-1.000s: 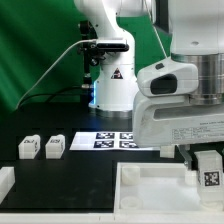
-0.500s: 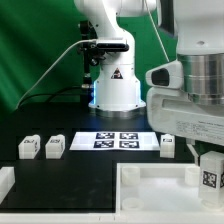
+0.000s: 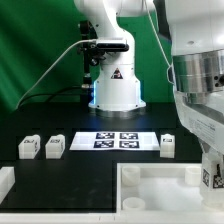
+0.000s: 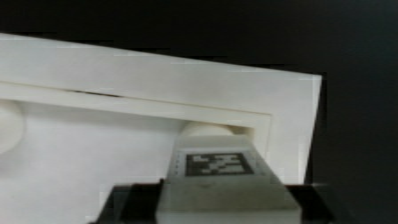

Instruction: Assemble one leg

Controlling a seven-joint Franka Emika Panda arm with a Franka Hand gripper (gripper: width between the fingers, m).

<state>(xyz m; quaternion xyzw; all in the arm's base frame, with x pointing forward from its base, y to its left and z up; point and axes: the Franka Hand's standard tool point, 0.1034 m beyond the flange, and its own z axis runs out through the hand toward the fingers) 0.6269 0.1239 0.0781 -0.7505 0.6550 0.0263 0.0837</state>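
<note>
Black table: end effector w/ leg clamped over panel corner rim.

no legible text; marker tags on leg, marker board.

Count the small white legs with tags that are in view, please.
4. Far-left leg and second leg stand together at the exterior view's left; third leg stands beside the marker board; fourth leg is in the gripper, above the white panel. None seems hidden.
</note>
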